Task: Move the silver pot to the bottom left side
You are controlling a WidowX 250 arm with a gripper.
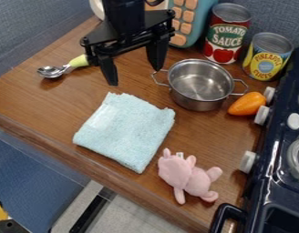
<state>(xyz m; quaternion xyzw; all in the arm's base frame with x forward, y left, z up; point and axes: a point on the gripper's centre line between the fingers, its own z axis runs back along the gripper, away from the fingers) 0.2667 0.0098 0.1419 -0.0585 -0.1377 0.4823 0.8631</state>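
The gripper [135, 77] hangs over the back part of the wooden counter, open, its two fingers spread apart with nothing between them. Just right of its right finger stands the silver pot [200, 83], upright and empty, with one wire handle pointing left toward that finger and the other pointing right.
A folded light blue cloth [126, 131] lies left of and below the pot, a pink plush toy [187, 176] near the front edge. An orange vegetable [247, 104], two cans [227, 32] and the stove [267, 182] are on the right. A green-handled spoon [53, 71] lies at left.
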